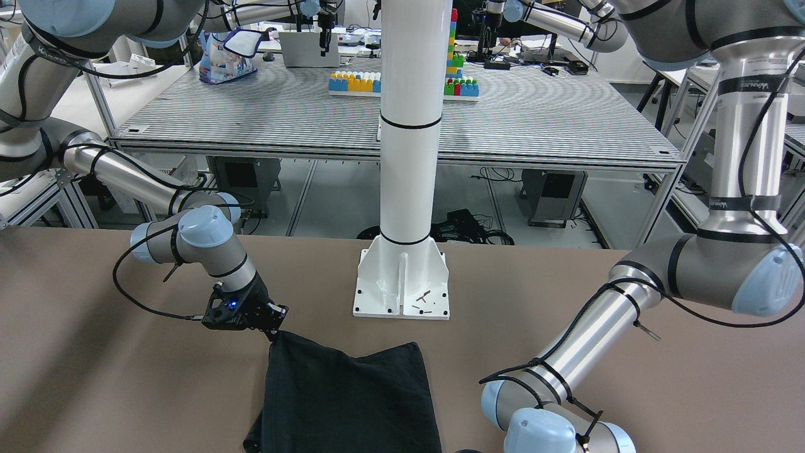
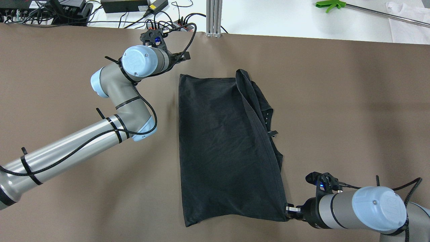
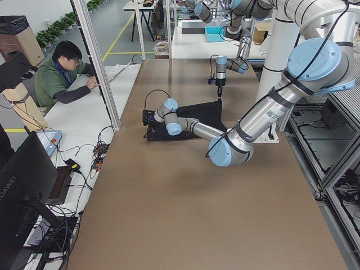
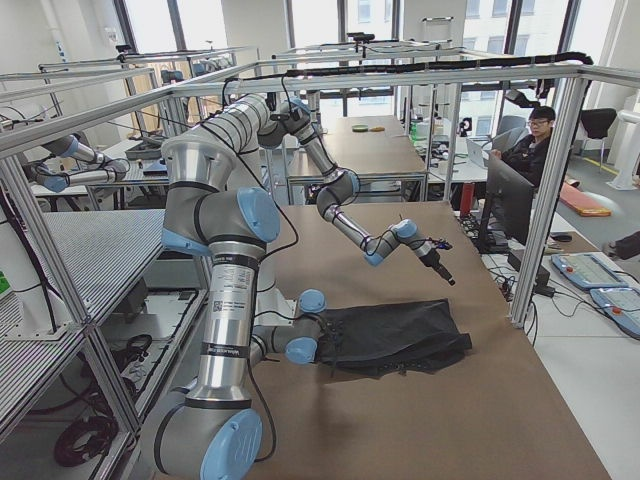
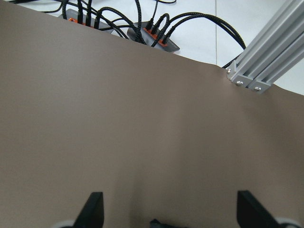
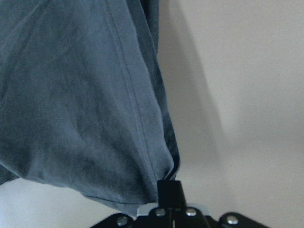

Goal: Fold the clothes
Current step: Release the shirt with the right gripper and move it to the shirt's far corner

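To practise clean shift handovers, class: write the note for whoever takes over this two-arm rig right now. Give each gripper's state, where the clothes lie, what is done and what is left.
Right gripper: shut on the near right corner of the black clothes.
Left gripper: open, empty, beside the clothes' far left corner, over bare table.
Clothes: mid-table, spread as a long rectangle, with bunched layers poking out along the robot's right edge.
Done: apparently one lengthwise fold is laid.
Left: probably tidy the right edge, fold across, release.
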Tool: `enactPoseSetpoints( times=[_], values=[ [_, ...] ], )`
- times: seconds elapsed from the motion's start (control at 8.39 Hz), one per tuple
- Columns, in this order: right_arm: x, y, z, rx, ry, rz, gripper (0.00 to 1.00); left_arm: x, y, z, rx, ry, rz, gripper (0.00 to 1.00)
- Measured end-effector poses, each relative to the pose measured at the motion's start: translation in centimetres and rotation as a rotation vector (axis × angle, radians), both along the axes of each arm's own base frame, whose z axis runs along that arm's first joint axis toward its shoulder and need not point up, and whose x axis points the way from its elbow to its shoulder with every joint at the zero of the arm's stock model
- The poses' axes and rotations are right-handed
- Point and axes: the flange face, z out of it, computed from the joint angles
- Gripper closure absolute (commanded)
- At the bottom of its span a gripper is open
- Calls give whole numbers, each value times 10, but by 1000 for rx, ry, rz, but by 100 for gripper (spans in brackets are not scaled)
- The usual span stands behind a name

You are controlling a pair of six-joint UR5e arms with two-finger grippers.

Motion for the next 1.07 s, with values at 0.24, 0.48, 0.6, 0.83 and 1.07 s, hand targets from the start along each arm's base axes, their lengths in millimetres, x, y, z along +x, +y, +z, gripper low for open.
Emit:
enactPoseSetpoints(
  times=[0.24, 0.48, 0.6, 0.83, 1.07],
  values=[
    [1, 2, 1, 5, -1, 5, 100, -2, -2, 0, 0, -1, -1, 0],
    [3, 4, 7, 9, 5, 0, 100, -4, -3, 0, -1, -1, -3, 0],
    [5, 5, 9, 12, -3, -9, 100, -7, -5, 0, -3, 0, -3, 0],
    [18, 0, 16, -14, -8, -4, 100, -10, -8, -2, -5, 3, -2, 0],
    [30, -4, 21, -141, -9, 50, 11, -10, -8, -7, -3, 9, 4, 0]
  ],
)
